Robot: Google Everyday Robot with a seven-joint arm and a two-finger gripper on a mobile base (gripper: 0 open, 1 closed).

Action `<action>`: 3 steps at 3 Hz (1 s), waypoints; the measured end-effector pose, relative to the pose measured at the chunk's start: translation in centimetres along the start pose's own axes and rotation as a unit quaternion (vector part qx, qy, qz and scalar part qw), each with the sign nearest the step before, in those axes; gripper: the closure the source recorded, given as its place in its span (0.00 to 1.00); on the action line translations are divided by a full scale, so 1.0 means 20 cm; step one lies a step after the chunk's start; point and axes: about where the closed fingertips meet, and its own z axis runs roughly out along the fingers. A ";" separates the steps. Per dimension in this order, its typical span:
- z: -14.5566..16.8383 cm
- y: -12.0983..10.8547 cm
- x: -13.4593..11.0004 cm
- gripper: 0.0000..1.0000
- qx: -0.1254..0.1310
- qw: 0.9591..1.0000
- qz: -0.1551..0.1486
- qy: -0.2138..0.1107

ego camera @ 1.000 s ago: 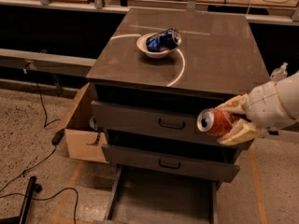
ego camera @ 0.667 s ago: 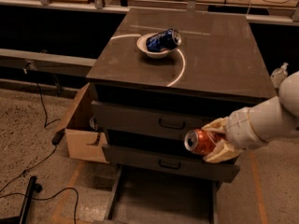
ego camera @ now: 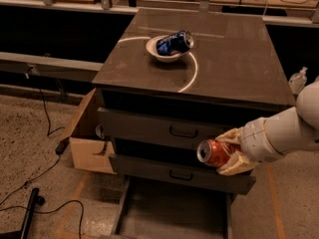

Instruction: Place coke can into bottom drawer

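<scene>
The red coke can point(ego camera: 213, 152) lies on its side in my gripper point(ego camera: 230, 151), silver top pointing left. The gripper, with tan fingers point(ego camera: 233, 135), is shut on the can and comes in from the right on a white arm. It holds the can in front of the middle drawer point(ego camera: 174, 172), above the open bottom drawer point(ego camera: 169, 210). The bottom drawer is pulled out low at the cabinet's foot, and its flat grey floor shows.
A dark blue Pepsi can point(ego camera: 173, 42) lies in a white bowl point(ego camera: 165, 55) on the cabinet top point(ego camera: 234, 63). A cardboard box point(ego camera: 87, 141) stands left of the cabinet. Black cables point(ego camera: 42, 173) run over the floor at left.
My gripper has carried the coke can down and to the left, from beside the top drawer to in front of the middle drawer.
</scene>
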 end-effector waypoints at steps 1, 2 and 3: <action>0.17 0.13 0.09 1.00 0.008 0.999 0.039 -0.010; 0.45 0.28 0.21 1.00 0.006 0.997 0.071 -0.033; 0.69 0.35 0.27 1.00 0.008 0.992 0.095 -0.088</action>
